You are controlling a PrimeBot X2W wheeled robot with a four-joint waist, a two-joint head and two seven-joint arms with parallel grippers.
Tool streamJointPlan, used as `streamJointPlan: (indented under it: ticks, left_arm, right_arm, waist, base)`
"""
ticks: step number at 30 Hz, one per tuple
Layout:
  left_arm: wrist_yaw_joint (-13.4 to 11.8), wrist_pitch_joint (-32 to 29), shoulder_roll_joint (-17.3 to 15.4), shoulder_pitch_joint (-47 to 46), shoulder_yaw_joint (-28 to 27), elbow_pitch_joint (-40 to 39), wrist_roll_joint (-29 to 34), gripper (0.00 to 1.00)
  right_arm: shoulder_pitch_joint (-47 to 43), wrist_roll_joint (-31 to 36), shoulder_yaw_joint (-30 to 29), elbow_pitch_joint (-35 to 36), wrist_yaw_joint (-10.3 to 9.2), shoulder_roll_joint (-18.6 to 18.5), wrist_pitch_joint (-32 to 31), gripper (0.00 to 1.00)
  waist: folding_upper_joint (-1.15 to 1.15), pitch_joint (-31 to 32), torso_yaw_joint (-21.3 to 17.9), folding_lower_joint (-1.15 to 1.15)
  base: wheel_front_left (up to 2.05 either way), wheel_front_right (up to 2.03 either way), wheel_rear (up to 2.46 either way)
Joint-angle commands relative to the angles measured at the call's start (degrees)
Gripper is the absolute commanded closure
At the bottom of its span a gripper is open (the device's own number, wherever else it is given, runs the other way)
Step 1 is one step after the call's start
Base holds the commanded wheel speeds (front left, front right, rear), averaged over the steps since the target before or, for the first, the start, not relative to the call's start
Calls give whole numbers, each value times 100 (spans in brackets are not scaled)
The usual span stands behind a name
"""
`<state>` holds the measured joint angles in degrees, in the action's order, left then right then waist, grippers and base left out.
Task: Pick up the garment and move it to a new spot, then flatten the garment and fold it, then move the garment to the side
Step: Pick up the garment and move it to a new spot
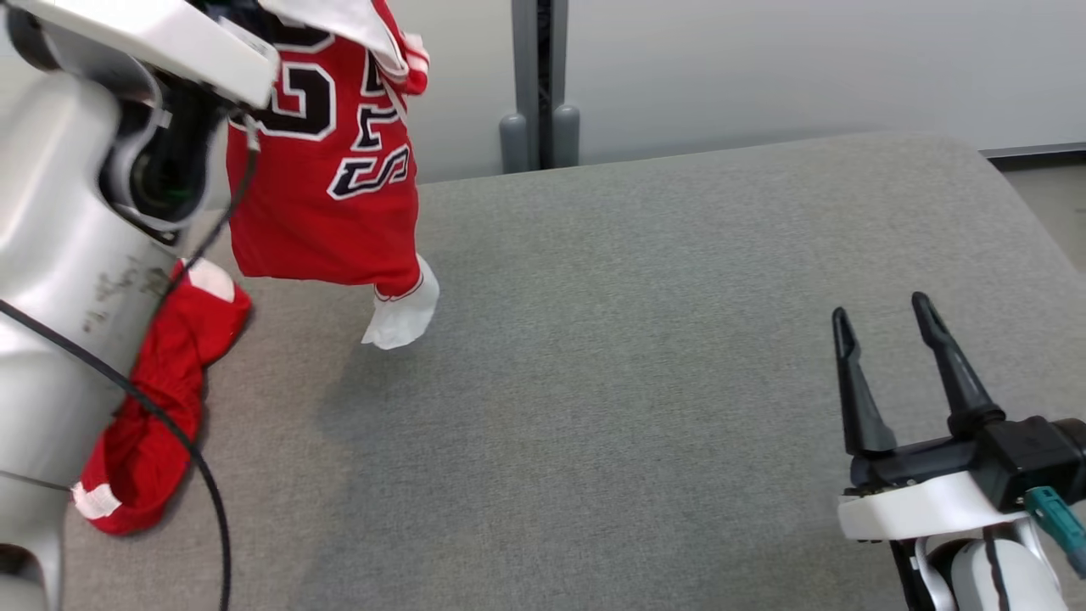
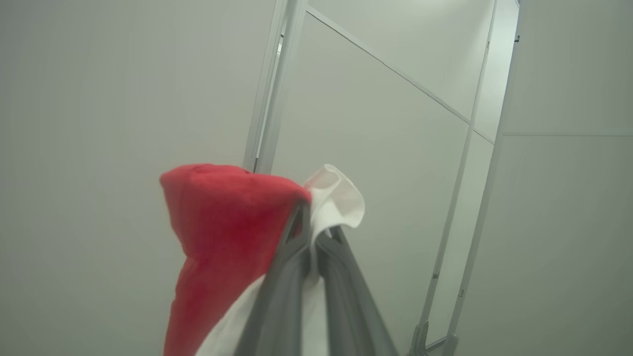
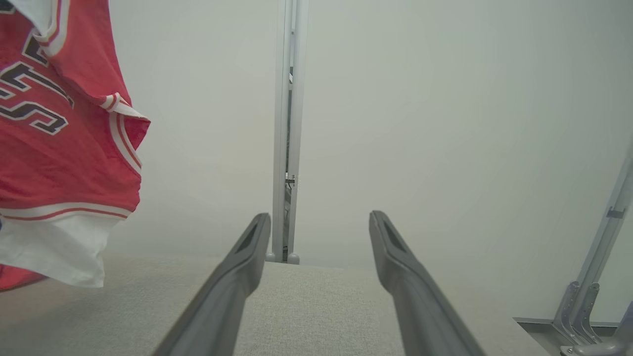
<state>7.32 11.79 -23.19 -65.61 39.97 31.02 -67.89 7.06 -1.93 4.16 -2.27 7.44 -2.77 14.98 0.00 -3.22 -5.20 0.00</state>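
Far left, the pale forearm point(image 1: 68, 255) of the left arm is raised, with a black cable point(image 1: 195, 458) looping down in front of it. The left gripper point(image 2: 316, 226) is up high, its fingers point(image 2: 282, 291) clamped together on a bunched fold of the garment point(image 1: 331, 187), red and white fabric pinched between them. The garment is a red jersey with dark white-edged lettering, hanging in the air from that grip at upper left. A white end point(image 1: 399, 314) dangles lowest, over the grey tabletop point(image 1: 636, 339); can't tell if it touches. Low beside the forearm, a crumpled red cloth point(image 1: 161, 407) with white patches lies on the tabletop; can't tell whether it belongs to the same garment. Centre of the tabletop is bare grey fabric. Behind its far edge, a dark post point(image 1: 539, 85) stands against the pale wall point(image 1: 806, 68). Lower right, the right gripper point(image 1: 881, 307) is held well above the tabletop, well apart from the garment, fingers point(image 1: 855, 390) spread wide and pointing toward the wall, nothing between them.
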Motion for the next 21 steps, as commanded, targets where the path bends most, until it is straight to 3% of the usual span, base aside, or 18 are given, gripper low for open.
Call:
streamJointPlan:
  ticks: [1,13,21]
  left_arm:
    - [-41,75,66,107,13,-4,8,100]
    - [-293,341,759,882,-217,94,491,100]
    - [-417,343,1304,1594,-887,-17,1524,100]
  right_arm:
    - [-36,33,-74,70,10,-24,36,0]
    - [-123,-68,-347,403,10,-143,36,0]
    - [-183,-101,-304,459,10,-203,36,0]
  waist:
    - [0,76,-97,0]
    - [0,236,-306,0]
    - [0,168,-343,0]
  base:
    - [0,0,0]
    - [0,0,0]
    - [0,0,0]
